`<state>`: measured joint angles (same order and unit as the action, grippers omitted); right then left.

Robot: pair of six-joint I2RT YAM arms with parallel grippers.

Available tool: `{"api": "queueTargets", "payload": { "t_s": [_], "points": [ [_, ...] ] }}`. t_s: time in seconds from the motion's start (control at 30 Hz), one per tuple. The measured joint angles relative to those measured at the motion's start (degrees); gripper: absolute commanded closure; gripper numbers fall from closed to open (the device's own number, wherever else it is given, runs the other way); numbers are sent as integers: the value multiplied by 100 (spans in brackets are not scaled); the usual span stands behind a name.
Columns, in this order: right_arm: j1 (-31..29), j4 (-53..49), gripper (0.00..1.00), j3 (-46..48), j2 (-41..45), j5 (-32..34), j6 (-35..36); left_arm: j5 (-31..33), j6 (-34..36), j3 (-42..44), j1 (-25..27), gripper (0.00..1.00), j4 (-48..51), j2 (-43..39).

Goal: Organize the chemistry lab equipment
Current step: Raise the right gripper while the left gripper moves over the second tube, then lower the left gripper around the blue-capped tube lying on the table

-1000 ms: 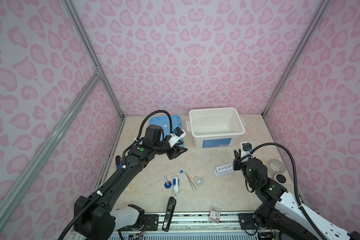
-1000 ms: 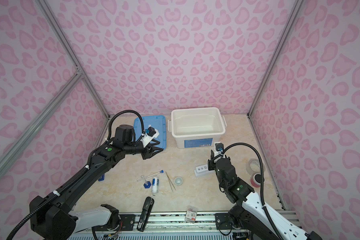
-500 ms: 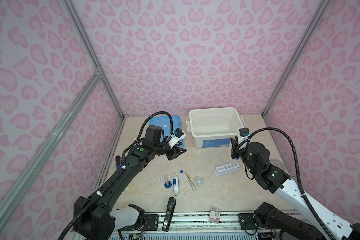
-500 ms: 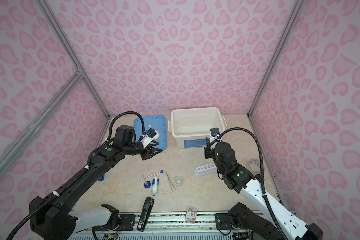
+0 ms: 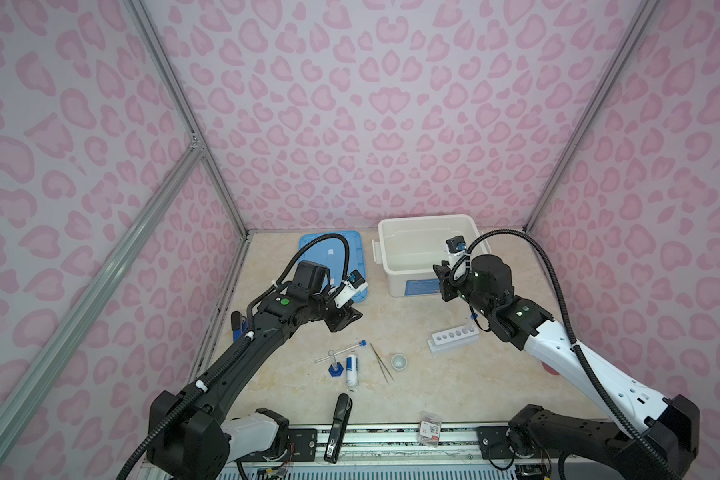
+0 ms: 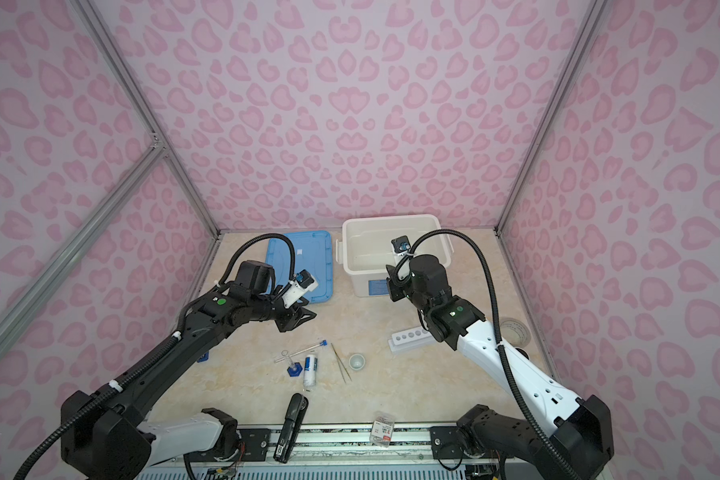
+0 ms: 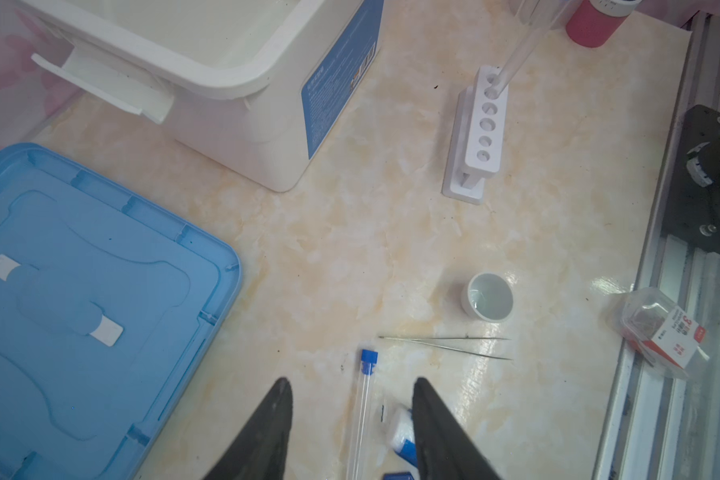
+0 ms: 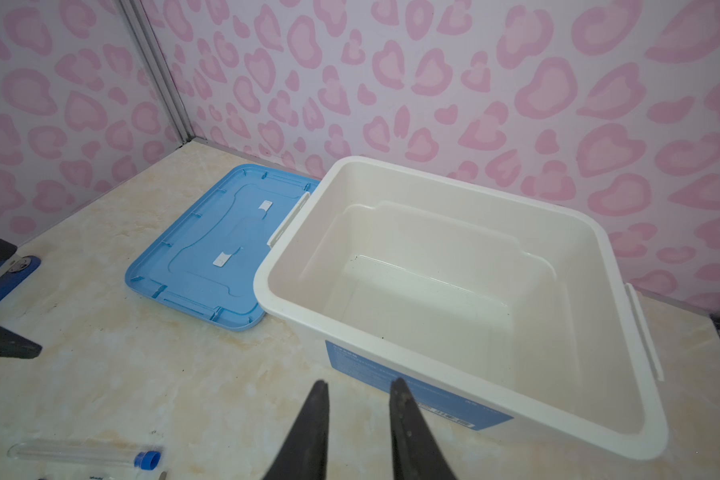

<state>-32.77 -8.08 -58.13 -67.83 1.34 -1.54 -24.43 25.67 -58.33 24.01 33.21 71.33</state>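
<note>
Six-hole rack (image 5: pixel 454 338) sits on the table (image 5: pixel 412 395) right of centre, with a clear tube (image 7: pixel 516 54) standing in a hole near one end. Blue-capped tube (image 5: pixel 341 349), bottle (image 5: pixel 352 369), tweezers (image 5: pixel 381 361) and cup (image 5: pixel 398 360) lie loose mid-table. Left end effector (image 7: pixel 350 384) is above the blue-capped tube, jaws apart, empty. Right end effector (image 8: pixel 358 386) is by the white bin (image 5: pixel 427 224) front wall, jaws slightly apart, empty.

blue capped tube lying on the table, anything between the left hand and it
Nothing visible does. The open left hand points at the tube with nothing between them. The white bottle lies close beside the tube and might crowd one finger on the way down.
</note>
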Motion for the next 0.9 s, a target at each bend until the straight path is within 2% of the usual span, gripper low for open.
{"api": "queueTargets", "payload": {
  "t_s": [0.23,0.53,0.9],
  "points": [
    [26,94,74,-26,-254,-332,20,439,170,227,0,50,334,52],
    [149,264,74,114,-249,-549,-42,1075,420,229,26,51,529,599],
    [278,387,74,177,-374,-754,-105,1543,450,293,197,52,678,1198]
  ]
}}
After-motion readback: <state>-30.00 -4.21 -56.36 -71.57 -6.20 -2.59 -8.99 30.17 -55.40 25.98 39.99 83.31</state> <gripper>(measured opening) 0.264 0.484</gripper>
